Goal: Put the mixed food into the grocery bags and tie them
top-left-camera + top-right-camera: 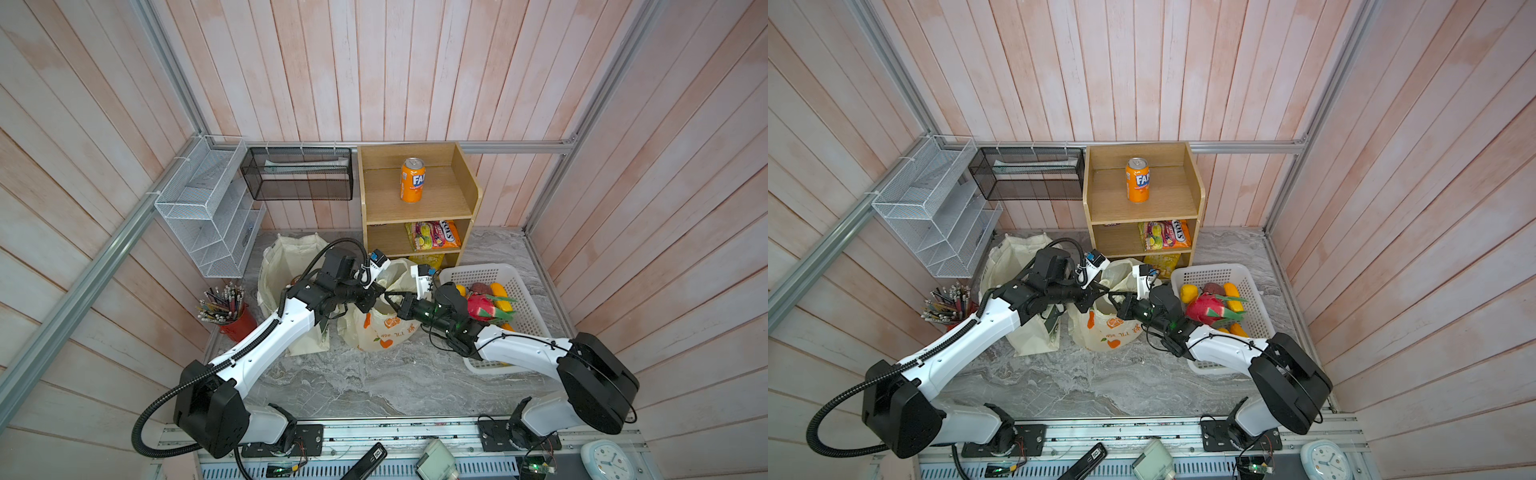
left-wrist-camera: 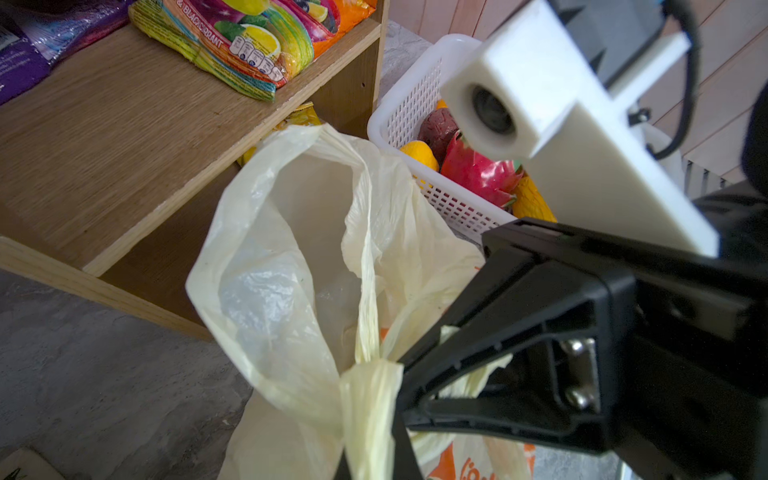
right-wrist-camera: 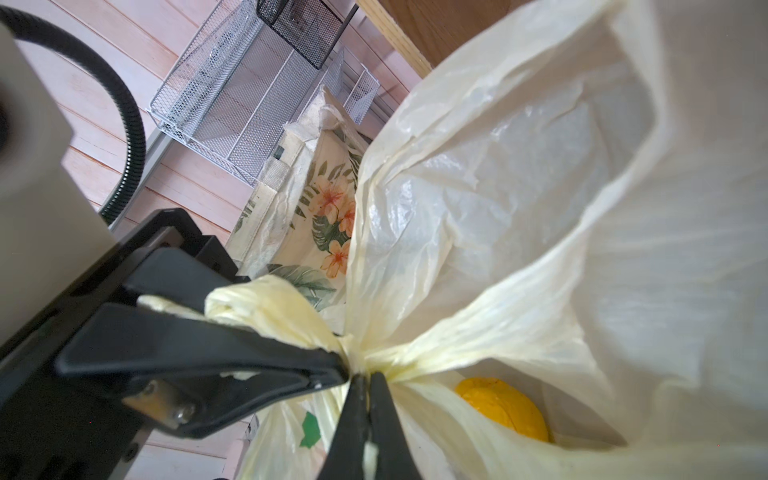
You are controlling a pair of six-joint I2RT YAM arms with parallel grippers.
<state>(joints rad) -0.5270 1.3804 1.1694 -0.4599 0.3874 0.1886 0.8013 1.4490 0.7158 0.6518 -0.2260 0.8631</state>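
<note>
The pale-yellow plastic grocery bag (image 1: 384,332) (image 1: 1106,332) with orange fruit prints stands mid-table, mouth gaping. Both grippers meet just above it. My left gripper (image 1: 379,291) (image 2: 370,457) is shut on a twisted handle strand (image 2: 368,399). My right gripper (image 1: 389,296) (image 3: 368,415) faces it, jaws nearly together and pinching a strand where the handles bunch into a knot (image 3: 357,353). A yellow toy fruit (image 3: 503,407) lies inside the bag. The cream cloth tote (image 1: 286,266) (image 3: 328,224) stands to the bag's left, behind my left arm.
A white perforated basket (image 1: 498,276) with toy fruits, including a pink dragon fruit (image 1: 482,305), sits right of the bag under my right arm. The wooden shelf (image 1: 465,195) behind holds an orange Fanta can (image 1: 412,180) and a candy packet (image 1: 434,235). A red pencil cup (image 1: 239,324) stands at left.
</note>
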